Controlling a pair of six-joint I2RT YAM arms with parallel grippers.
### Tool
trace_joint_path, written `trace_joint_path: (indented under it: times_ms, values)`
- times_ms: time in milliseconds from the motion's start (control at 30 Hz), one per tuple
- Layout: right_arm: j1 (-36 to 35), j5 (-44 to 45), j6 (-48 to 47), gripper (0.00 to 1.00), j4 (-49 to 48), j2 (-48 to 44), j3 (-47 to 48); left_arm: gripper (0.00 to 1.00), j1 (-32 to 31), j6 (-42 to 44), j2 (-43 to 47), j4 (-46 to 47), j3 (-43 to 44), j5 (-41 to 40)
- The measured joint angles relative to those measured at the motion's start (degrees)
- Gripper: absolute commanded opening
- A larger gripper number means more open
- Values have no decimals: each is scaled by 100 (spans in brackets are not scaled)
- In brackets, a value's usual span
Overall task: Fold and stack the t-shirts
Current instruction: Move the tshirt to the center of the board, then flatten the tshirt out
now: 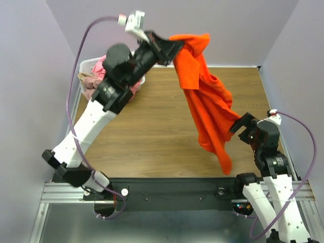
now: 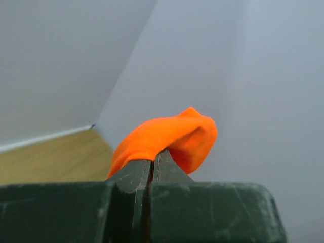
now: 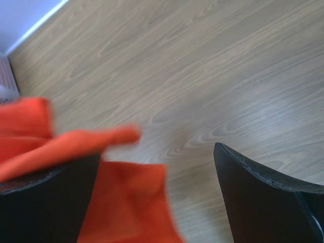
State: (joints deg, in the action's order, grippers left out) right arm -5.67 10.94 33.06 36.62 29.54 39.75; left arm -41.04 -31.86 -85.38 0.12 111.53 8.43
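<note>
Orange t-shirt hangs from the clamped left pincer; right pincer gapes wide.

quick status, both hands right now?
Left hand: closed on the bright orange cotton t-shirt, which hangs from it.
Right hand: open, gripping nothing; some shirt cloth sits in the gap.

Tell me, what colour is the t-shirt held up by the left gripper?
The t-shirt is plain bright orange, best seen in the top external view.

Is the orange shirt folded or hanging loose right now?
Hanging loose, unfolded. The orange shirt dangles crumpled from the shut left gripper, above the table, its lower part beside the open right gripper.
</note>
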Motion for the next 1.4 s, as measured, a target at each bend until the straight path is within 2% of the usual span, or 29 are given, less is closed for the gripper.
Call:
trace_joint_path:
  times_ms: [33,100,133,233,333,433,667,867,1033,1233,1300,1333,1367,1400]
  values:
    - [0,105,24,100,72,-76,74,14,9,-68,323,236,-831,-315]
    - [0,162,44,100,118,-157,160,57,68,-262,1003,409,-2437,-852]
    - [0,170,42,100,146,-210,216,98,118,-376,1292,433,-3163,-1047]
    - [0,94,31,100,199,-223,293,98,393,-1104,1794,229,-5195,-1676]
    - [0,-155,17,100,275,-42,295,98,584,-1696,1749,-348,-6341,-2052]
    - [0,-479,22,100,304,275,273,99,619,-2098,1759,-944,-6959,-2151]
    - [0,-970,195,100,348,1488,-144,99,612,-2350,2188,-1119,-7195,-2168]
    - [0,-1082,389,100,411,1497,-232,98,608,-2306,1847,-640,-7449,-1709]
    - [0,-1141,518,100,391,1471,-323,90,573,-2280,1366,-232,-8013,-1241]
    - [0,-1202,651,100,391,1504,-573,83,433,-2214,920,470,-8026,-898]
    - [0,-1226,719,100,411,1478,-625,67,352,-2186,734,658,-7932,-807]
    - [0,-1231,763,100,409,1456,-643,55,328,-2186,671,710,-7917,-778]
    - [0,-1235,802,100,407,1434,-656,20,306,-2168,588,798,-7908,-726]
    - [0,-1233,841,100,411,1421,-660,4,282,-2146,483,839,-7908,-684]
